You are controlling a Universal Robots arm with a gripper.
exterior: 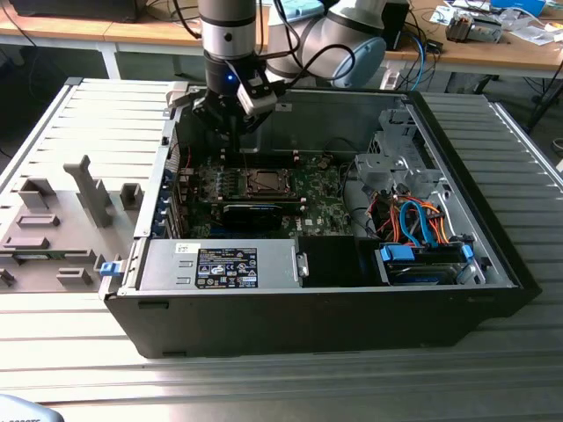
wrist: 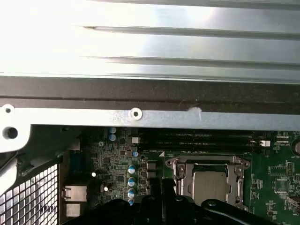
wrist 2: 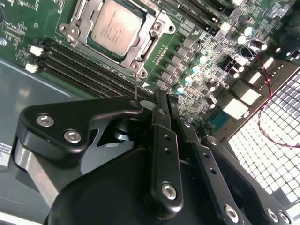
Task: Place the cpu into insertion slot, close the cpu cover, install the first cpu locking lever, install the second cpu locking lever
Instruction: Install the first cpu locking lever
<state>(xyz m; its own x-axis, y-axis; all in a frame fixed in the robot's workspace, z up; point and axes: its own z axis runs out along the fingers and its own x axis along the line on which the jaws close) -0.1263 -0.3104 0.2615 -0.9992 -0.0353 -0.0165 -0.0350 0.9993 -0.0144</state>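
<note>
The cpu point(wrist 2: 116, 28) point(wrist: 210, 185), with its silvery-grey top, lies flat in the insertion slot point(exterior: 263, 183) on the green motherboard. The cpu cover point(wrist 2: 146, 48) point(wrist: 179, 174) is a silver frame lying down around the chip. From one socket corner a thin metal lever rod point(wrist 2: 136, 84) stands up toward my gripper. In the exterior view my gripper point(exterior: 230, 145) hangs over the board, a little toward that view's left of the socket. In both wrist views the gripper point(wrist 2: 159, 97) point(wrist: 164, 186) has its black fingers nearly closed, and in the second the lever rod runs up between them.
The open black computer case point(exterior: 290, 308) lies on a ribbed metal table. Its grey rim point(wrist: 136, 114) runs close behind the socket. Dark memory slots point(wrist 2: 79, 61) lie beside the socket. Blue and orange cables point(exterior: 413, 224) fill the exterior view's right. A grey fixture point(exterior: 62, 229) stands at its left.
</note>
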